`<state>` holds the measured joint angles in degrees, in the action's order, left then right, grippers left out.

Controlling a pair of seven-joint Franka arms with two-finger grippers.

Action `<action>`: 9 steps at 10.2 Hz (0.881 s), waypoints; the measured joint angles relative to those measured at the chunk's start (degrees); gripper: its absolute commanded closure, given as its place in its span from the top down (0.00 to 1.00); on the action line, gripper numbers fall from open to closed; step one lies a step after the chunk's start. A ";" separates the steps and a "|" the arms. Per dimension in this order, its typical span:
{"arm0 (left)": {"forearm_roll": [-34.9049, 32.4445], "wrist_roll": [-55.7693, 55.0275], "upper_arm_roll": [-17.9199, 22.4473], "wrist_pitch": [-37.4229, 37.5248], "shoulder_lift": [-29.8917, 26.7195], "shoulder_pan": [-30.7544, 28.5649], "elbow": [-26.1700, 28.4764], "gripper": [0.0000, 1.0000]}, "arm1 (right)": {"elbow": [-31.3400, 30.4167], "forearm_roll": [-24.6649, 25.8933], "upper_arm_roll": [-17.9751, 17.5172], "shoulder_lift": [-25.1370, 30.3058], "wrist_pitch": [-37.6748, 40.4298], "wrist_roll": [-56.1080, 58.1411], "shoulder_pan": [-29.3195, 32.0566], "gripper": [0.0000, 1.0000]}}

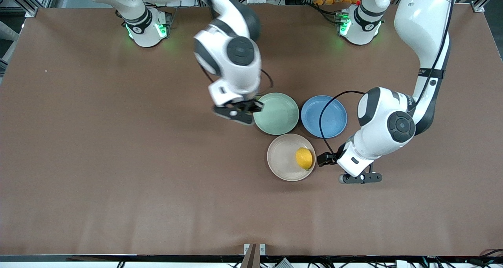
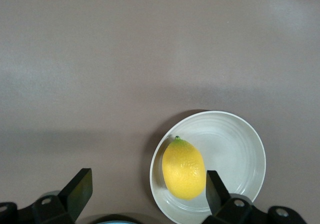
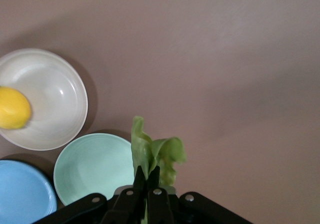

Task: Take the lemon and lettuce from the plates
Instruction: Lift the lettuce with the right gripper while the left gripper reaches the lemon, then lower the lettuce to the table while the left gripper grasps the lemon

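The lemon (image 1: 304, 158) lies on the beige-pink plate (image 1: 281, 158), near the rim toward the left arm's end; it also shows in the left wrist view (image 2: 184, 169) on that plate (image 2: 235, 149). My left gripper (image 1: 360, 178) (image 2: 147, 191) is open and empty over the bare table beside that plate. My right gripper (image 1: 237, 112) (image 3: 148, 176) is shut on the lettuce (image 3: 155, 151), a wrinkled green leaf, and holds it in the air over the edge of the mint green plate (image 1: 279, 114) (image 3: 90, 166), which is bare. In the front view the hand hides the lettuce.
An empty blue plate (image 1: 324, 116) (image 3: 20, 194) stands beside the mint plate, toward the left arm's end. The three plates cluster at the table's middle on brown table surface (image 1: 118, 162).
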<state>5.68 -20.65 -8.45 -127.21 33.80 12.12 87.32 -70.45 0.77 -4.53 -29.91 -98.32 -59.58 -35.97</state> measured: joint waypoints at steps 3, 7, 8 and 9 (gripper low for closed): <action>-1.06 -7.70 -0.01 0.03 1.90 2.97 0.13 1.00 | -0.47 -2.88 0.23 8.29 10.79 16.08 13.10 0.00; -10.21 -18.35 0.08 0.02 5.49 9.27 0.10 1.00 | -8.98 -9.91 0.48 9.16 13.08 45.72 38.19 0.00; -11.12 -18.75 0.11 -0.01 6.46 9.77 0.07 1.00 | -12.24 -7.43 0.58 8.36 10.55 50.54 41.81 0.00; -11.58 -18.75 0.18 -0.07 7.26 9.89 0.03 1.00 | -15.74 -4.97 0.63 7.22 5.97 52.76 43.77 0.00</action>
<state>-5.89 -39.40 -8.27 -127.28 41.06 22.01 87.36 -86.19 -4.20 -3.89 -22.69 -92.35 -6.82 7.80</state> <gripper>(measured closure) 0.000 0.965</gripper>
